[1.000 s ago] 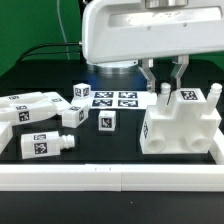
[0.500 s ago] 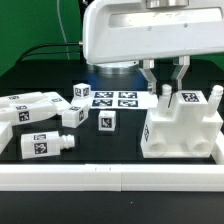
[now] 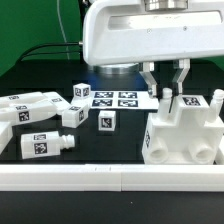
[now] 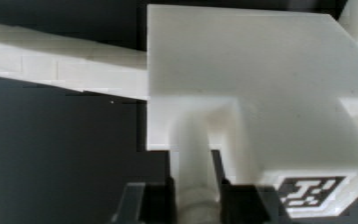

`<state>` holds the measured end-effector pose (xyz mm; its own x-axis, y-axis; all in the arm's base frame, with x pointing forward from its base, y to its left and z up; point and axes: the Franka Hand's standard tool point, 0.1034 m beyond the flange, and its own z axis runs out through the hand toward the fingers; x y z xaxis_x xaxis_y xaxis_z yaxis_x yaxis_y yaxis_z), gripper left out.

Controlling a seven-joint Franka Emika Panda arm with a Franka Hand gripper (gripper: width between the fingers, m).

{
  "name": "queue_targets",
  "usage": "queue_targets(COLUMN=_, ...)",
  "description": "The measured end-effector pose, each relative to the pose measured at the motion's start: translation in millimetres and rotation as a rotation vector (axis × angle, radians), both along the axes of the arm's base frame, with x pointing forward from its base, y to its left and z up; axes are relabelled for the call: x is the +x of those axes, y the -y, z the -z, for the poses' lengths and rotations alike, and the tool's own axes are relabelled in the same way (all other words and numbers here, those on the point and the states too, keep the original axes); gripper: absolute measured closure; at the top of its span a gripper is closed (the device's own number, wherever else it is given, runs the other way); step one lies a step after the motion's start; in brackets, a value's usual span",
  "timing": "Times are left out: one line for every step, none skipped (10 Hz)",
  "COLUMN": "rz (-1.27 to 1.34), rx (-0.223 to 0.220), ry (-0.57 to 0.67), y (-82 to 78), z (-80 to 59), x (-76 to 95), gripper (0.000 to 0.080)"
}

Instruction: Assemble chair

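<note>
One blocky white plastic chair point(image 3: 182, 132)

Black table point(image 3: 60, 150) carries marker board point(image 3: 112, 98), chair body point(image 3: 182, 135) (white), loose pegged pieces point(image 3: 45, 143), cube point(image 3: 106, 121).

— How many loose white chair pieces lie apart from the assembly?

— At least six: two long pieces point(image 3: 22, 106) and a block at the desk's left edge, one pegged leg point(image 3: 44, 144) near the front, two small cubes point(image 3: 83, 92).

— And built-up bodies?

— One partly built chair point(image 3: 182, 130). Also one marker board point(image 3: 114, 99) and one border rail point(image 3: 110, 178).
</note>
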<state>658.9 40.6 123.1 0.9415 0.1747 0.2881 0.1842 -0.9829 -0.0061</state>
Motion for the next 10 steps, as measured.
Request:
queue_targets(rz=-0.003, rx=0.001, ry=0.007, y=-3.3, z=6.0, x=-0.1, gripper=0.0688)
queue_targets(rz=-0.003, rx=0.003, ry=0.008, y=-9.6, z=14.1, x=-1.2, gripper=0.0688)
queue_targets(rz=0.004, rx=0.003, ry=0.032, y=-10.4, z=13.1, x=2.4, gripper=0.0688)
queue_targets(rz=0.003, rx=0.002, ry=0.052, y=-11.3, z=13.0, x=3.1, gripper=0.0687)
queue_targets(rz=0.005, rx=0.001, ry=0.065, y=-10.1, z=13.9, x=2.4, gripper=0.0687)
queue_targets(rz=0.004, rx=0.001, ry=0.069, y=-9.9, z=13.8, x=2.1, gripper=0.0687)
queue_targets(rz=0.002, rx=-0.001, ry=0.065, y=-10.1, z=13.4, x=0.6, gripper=0.0686)
queue_targets(rz=-0.001, rx=-0.003, ry=0.046, y=-10.3, z=12.9, x=-2.3, gripper=0.0686)
queue_targets(rz=-0.005, rx=-0.004, ry=0.043, y=-9.7, z=13.4, x=-2.9, gripper=0.0686)
queue_targets(rz=-0.004, rx=-0.004, ry=0.042, y=-9.3, z=13.9, x=-3.2, gripper=0.0686)
